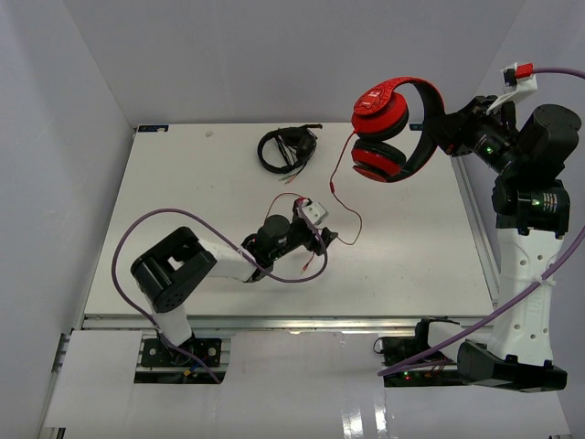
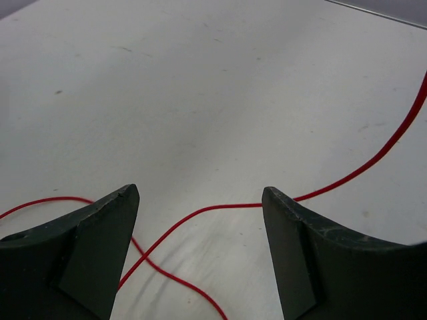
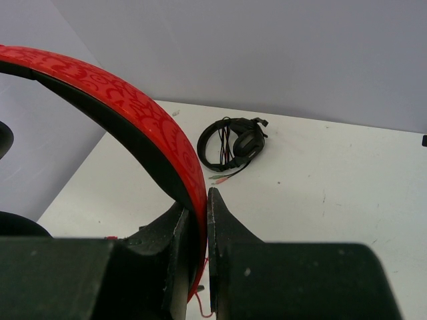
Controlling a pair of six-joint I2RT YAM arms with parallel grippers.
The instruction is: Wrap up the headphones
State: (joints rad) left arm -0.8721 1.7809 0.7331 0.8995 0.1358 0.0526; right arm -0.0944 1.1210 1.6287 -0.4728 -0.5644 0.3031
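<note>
The red headphones (image 1: 388,128) hang in the air above the table's far right, held by the headband (image 3: 143,123). My right gripper (image 1: 441,128) is shut on that headband, shown close in the right wrist view (image 3: 199,207). The thin red cable (image 1: 345,212) drops from the earcups to the table and loops toward the middle. My left gripper (image 1: 322,236) is open and low over the table, with the cable (image 2: 220,208) lying loose between and in front of its fingers (image 2: 100,233), crossing itself there.
All-black headphones (image 1: 286,148) with a bundled cable lie at the far middle of the table, also in the right wrist view (image 3: 233,143). The left arm's purple cable (image 1: 174,219) arcs over the left half. White walls enclose the table.
</note>
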